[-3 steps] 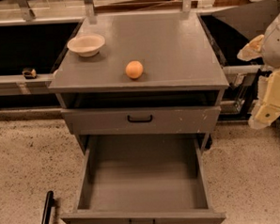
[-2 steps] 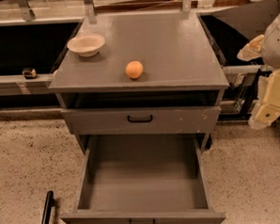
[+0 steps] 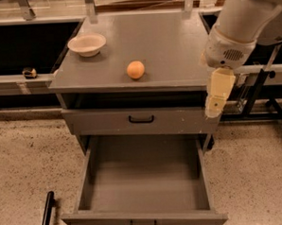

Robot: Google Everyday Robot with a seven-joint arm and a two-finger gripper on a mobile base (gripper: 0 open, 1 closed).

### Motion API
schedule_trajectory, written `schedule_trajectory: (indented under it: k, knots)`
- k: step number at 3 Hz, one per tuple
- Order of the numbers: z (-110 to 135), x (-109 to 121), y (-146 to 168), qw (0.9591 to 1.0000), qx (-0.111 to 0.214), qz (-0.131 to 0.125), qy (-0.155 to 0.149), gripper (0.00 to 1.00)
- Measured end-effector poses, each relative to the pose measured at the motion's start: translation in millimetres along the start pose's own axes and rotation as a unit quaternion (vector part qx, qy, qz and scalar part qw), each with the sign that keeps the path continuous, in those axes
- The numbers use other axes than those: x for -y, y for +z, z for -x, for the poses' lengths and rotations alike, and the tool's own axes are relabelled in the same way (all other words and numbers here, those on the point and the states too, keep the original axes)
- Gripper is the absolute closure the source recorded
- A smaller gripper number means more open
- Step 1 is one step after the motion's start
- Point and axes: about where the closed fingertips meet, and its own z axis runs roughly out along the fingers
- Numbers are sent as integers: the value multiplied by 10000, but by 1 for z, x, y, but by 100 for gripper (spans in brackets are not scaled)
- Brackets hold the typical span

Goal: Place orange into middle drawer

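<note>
In the camera view, the gripper (image 3: 214, 108) hangs at the right edge of the grey cabinet (image 3: 170, 39). It points downward from the white arm (image 3: 238, 19), and its cream tip is level with the right end of the shut upper drawer front (image 3: 108, 122). From this angle it shows as one cream piece, so I cannot tell whether it is parted or closed. It holds nothing that can be seen, and it seems to hang just in front of the cabinet's corner, though contact cannot be judged. The orange (image 3: 136, 69) sits alone on the cabinet top, near the front edge and about midway across, well apart from the gripper. The cream bowl (image 3: 86, 44) stands upright further back on the left side of the same top. Below the shut front with its black handle and white scuffs, the middle drawer (image 3: 142, 178) is pulled far out over the speckled floor (image 3: 24, 153). Its flat grey bottom is bare, and its own small black handle shows at the front edge.
</note>
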Motion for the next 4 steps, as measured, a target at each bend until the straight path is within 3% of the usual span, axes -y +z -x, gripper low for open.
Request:
schedule_trajectory:
  k: [1, 2, 3, 4]
  knots:
    - [60, 50, 59, 9988, -46, -139, -466, 0]
    - [60, 50, 59, 9988, -46, -139, -466, 0]
    - [71, 66, 59, 9979, 396, -291, -414, 0]
    - [96, 104, 46, 9903, 1214, -655, -157, 0]
